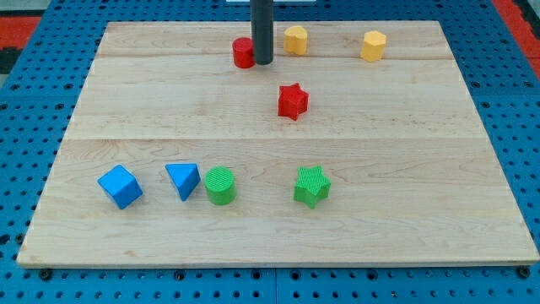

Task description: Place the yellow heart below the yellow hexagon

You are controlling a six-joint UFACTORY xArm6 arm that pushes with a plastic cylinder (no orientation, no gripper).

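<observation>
Upright, the dark rod comes straight down from the view's top edge, and my tip [263, 62] rests on the board [422, 236] near its top edge. It has no jaws to open or close; it is a plain rod holding nothing. The tip sits just to the view's right of a red cylinder [243, 52], touching it or very nearly so; which, I cannot tell. Just to the tip's right and slightly higher in the view is a yellow block [295, 40] with a rounded outline. Farther right, well apart from it, stands a second yellow block [374, 46] with flatter, faceted sides. At this size their shapes are hard to settle; the faceted one looks like the hexagon and the rounded one like the heart. Both lie along the board's top strip, roughly level with each other.

Below the tip and a little to the right, a red star [293, 100] lies alone near the middle. Along the lower half runs a row: a blue cube [120, 186] at the left, then a blue triangle [183, 180], a green cylinder [221, 185] just beside it, and a green star [312, 186] farther right. The tip is well apart from all four.
</observation>
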